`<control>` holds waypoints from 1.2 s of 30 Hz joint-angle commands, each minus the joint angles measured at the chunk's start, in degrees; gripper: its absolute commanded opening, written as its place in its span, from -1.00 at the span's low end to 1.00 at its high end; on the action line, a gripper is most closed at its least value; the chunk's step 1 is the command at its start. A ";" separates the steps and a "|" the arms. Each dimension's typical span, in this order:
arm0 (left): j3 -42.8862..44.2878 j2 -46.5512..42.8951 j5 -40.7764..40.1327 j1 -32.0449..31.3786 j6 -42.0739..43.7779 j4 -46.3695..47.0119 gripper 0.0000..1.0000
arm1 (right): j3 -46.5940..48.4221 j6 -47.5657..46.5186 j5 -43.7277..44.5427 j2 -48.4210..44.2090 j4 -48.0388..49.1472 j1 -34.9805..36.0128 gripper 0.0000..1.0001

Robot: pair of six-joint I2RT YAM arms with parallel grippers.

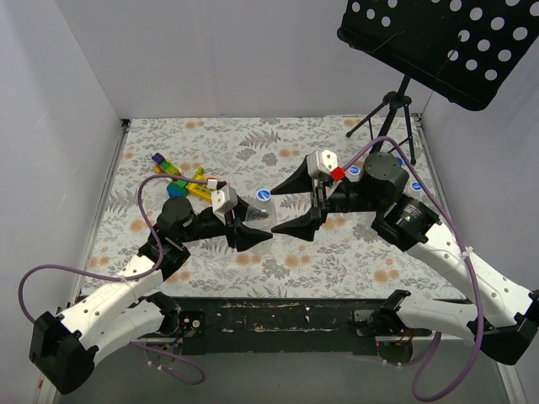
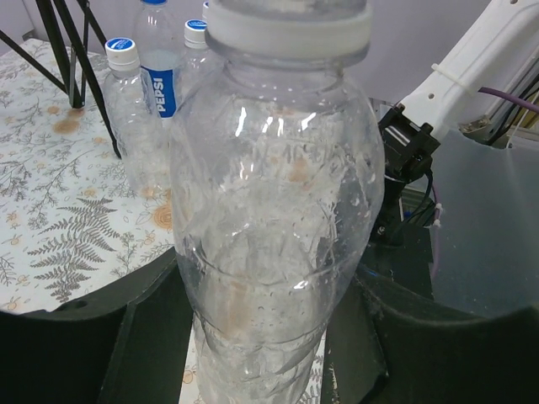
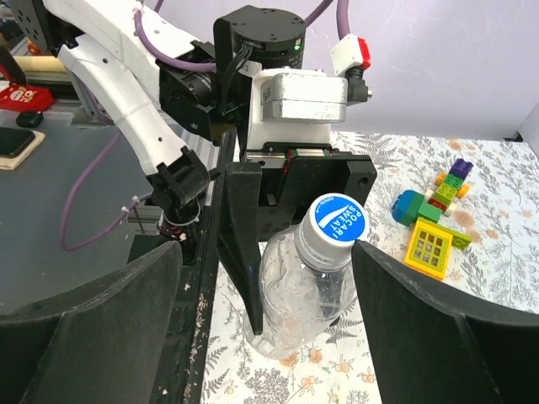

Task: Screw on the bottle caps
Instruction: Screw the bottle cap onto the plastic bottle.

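Two black end effectors are brought together over the middle of the table (image 1: 337, 252), which is covered with a matte cloth printed with leaves and flowers. The left end effector (image 1: 253, 229) is clamped tight on the belly of the held bottle (image 2: 269, 210), a clear, thin-walled plastic one with a dented, crinkled skin. The held bottle is kept roughly upright. Its base is clear of the cloth. A round blue cap (image 3: 335, 222) with white lettering is seated on its neck, above a white collar ring. The right end effector (image 3: 268, 269) is spread wide, with one broad wedge-shaped finger on each side of the cap, and nothing is gripped by it.

Farther back on the left, glossy toy blocks (image 1: 181, 181) in green, yellow, blue and purple are scattered in a loose heap. Farther back on the right, four standing bottles (image 2: 126, 118) of clear plastic are grouped close together, each closed with a white-sided, blue-topped cap, and one is wrapped in a blue label. Beside them the thin black legs of a tripod (image 1: 389, 109) are planted, and a perforated black plate (image 1: 442, 42) is carried above it.
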 commanded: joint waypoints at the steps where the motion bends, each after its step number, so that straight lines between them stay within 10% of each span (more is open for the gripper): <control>1: 0.41 -0.56 1.08 -0.56 0.81 0.99 -0.71 | 2.87 2.10 -4.66 1.31 6.64 0.16 0.76; 13: 0.59 -2.06 -15.44 -0.29 -2.01 -1.47 -0.80 | -1.87 5.44 -7.92 -2.64 6.47 0.24 0.68; 25: 1.91 0.23 2.99 -0.29 3.08 -2.52 -0.74 | 10.59 -11.42 9.04 -2.91 -17.07 -0.55 0.61; 36: 2.17 0.93 9.78 -0.56 5.55 -3.75 -0.73 | 16.76 -14.86 -2.46 5.35 -21.13 -0.81 0.36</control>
